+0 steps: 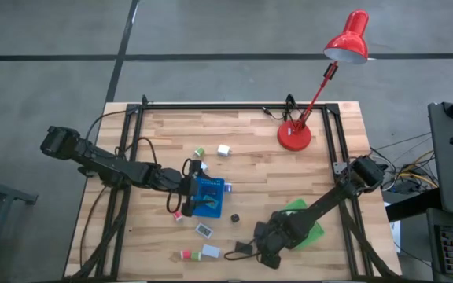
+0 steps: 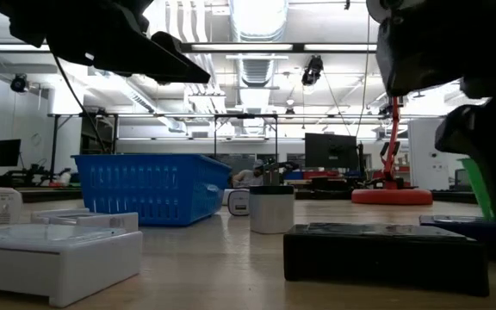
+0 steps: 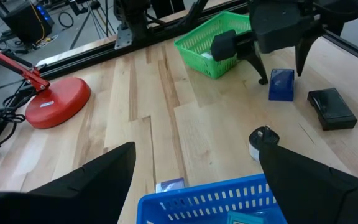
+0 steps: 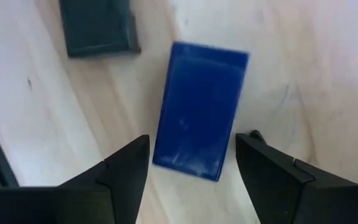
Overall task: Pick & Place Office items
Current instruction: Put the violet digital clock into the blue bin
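Note:
My right gripper [image 4: 191,146] points down over a navy box [image 4: 201,109] that lies flat on the wood near the table's front edge. Its open fingers stand on either side of the box's long sides, a thin strip of wood showing at each. A black box [image 4: 98,25] lies just beyond. My left gripper [image 3: 197,180] hangs open above the blue tray [image 1: 208,196], holding nothing. The green tray [image 1: 305,220] stands right of centre. Small blocks lie scattered: white [image 1: 224,149], green-white [image 1: 199,151], red [image 1: 178,215], light blue [image 1: 211,251].
A red desk lamp [image 1: 295,135] stands at the far right with its cable trailing off. A small round black-and-white item [image 3: 263,140] sits between the blue tray and the navy box. White boxes [image 2: 50,250] lie near the front edge. Bare wood lies across the table's far middle.

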Controlling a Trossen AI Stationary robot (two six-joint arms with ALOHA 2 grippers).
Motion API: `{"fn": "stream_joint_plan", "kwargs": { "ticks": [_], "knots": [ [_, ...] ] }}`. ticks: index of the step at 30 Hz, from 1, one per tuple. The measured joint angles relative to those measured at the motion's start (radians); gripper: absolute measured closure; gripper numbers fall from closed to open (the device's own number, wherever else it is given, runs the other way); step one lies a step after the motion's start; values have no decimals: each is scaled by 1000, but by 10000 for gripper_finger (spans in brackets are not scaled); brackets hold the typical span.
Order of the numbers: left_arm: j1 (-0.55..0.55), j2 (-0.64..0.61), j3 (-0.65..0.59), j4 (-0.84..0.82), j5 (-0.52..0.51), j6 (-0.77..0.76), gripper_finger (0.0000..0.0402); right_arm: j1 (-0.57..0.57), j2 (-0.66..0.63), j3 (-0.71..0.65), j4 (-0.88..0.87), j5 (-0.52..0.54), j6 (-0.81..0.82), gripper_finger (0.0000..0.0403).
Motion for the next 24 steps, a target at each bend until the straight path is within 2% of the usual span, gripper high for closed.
{"fn": "stream_joint_plan", "kwargs": {
  "ticks": [13, 17, 24],
  "knots": [
    [0, -8, 0, 1, 0, 0, 55, -3, 11, 67, -77, -14, -76, 172],
    [0, -9, 0, 0, 0, 0, 55, -7, 43, 85, -73, -36, -55, 172],
    [-1, -9, 0, -3, 12, 0, 55, -8, 125, 194, -99, -66, -58, 172]
  ]
}}
